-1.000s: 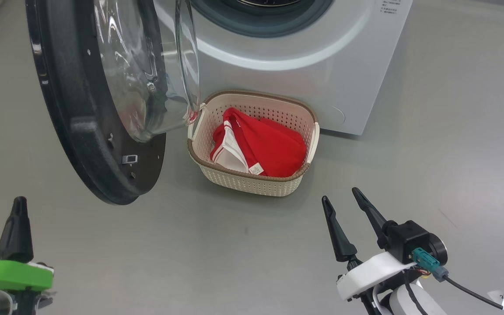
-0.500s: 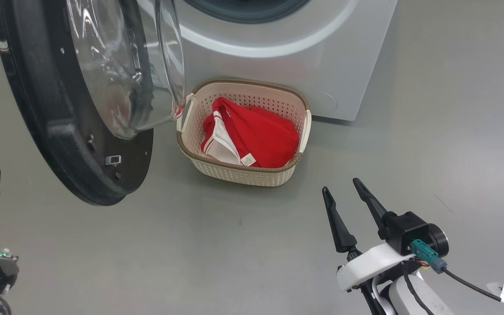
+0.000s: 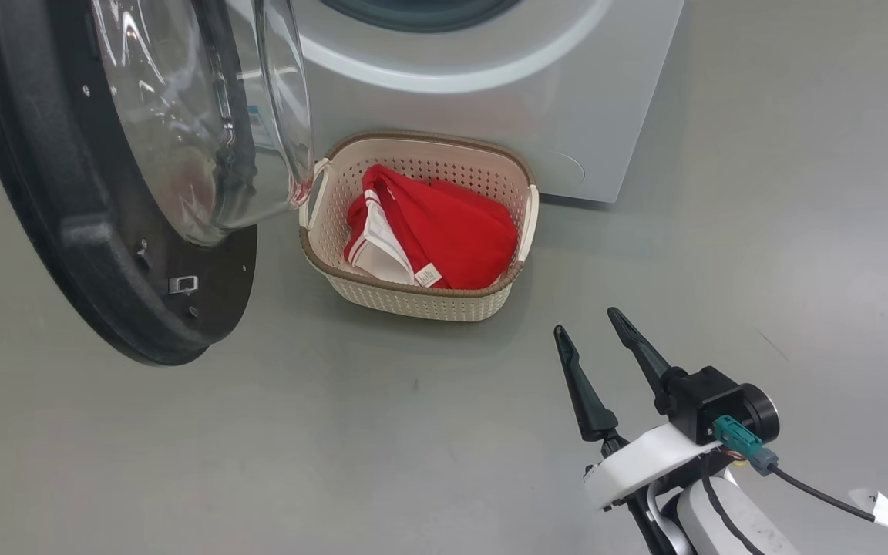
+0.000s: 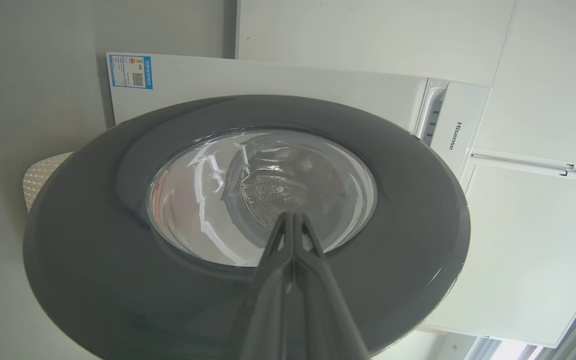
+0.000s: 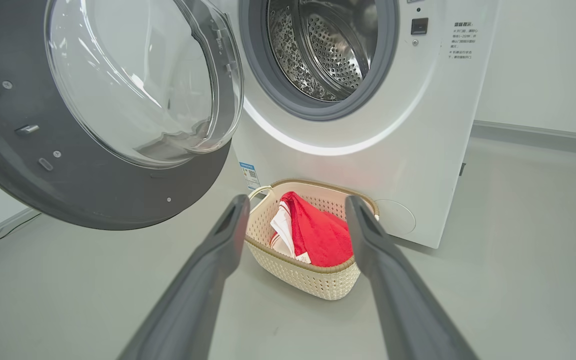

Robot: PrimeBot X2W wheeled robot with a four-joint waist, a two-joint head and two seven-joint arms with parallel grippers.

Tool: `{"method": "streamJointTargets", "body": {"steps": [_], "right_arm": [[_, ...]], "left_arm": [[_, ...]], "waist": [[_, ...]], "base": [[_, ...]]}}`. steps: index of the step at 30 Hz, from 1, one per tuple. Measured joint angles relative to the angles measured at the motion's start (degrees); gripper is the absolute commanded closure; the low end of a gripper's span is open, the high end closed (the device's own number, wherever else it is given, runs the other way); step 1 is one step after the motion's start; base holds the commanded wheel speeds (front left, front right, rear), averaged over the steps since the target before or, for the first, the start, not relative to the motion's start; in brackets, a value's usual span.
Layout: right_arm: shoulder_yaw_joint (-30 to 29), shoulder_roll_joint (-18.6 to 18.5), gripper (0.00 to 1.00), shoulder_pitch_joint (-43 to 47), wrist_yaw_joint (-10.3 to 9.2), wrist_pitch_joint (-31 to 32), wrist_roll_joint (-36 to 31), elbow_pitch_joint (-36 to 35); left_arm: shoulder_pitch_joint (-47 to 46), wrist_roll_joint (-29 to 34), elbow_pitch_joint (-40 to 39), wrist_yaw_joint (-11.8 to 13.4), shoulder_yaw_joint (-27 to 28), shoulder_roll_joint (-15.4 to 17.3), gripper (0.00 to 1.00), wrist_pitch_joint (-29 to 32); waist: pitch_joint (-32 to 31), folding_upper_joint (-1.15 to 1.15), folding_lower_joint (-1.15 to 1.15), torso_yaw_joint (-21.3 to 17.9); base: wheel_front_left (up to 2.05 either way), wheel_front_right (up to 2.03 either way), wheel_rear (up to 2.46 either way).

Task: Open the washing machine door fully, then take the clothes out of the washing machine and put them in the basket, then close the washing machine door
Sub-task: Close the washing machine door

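Our pinched, empty left end effector (image 4: 293,216) has swung outside the washing machine door (image 4: 93,250), likely to close it; right end effector (image 3: 586,321) gapes empty

Smooth grey floor (image 3: 413,432) with a few dark scuffs. Plain white wall (image 5: 543,60), grey skirting (image 5: 538,135) along its base. Flat white panels (image 4: 533,240). Even, soft light.
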Motion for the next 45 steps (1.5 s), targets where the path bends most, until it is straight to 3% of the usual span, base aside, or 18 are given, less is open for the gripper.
{"method": "streamJointTargets", "body": {"steps": [16,45], "right_arm": [[0.01,-0.08,0.00,-0.68,-1.01,0.00,0.21,0.02],[1.10,-0.08,0.00,-1.15,-1.59,0.00,0.90,0.04]], "left_arm": [[-2.42,-3.72,-0.38,-0.02,-5.09,3.12,1.00,11.36],[-2.29,-8.46,-2.50,-0.02,-10.92,2.75,1.00,17.24]], "waist": [[0.67,0.00,0.00,-1.30],[0.86,0.00,0.00,-4.91]], "base": [[0.00,0.00,0.00],[0.00,0.00,0.00]]}}
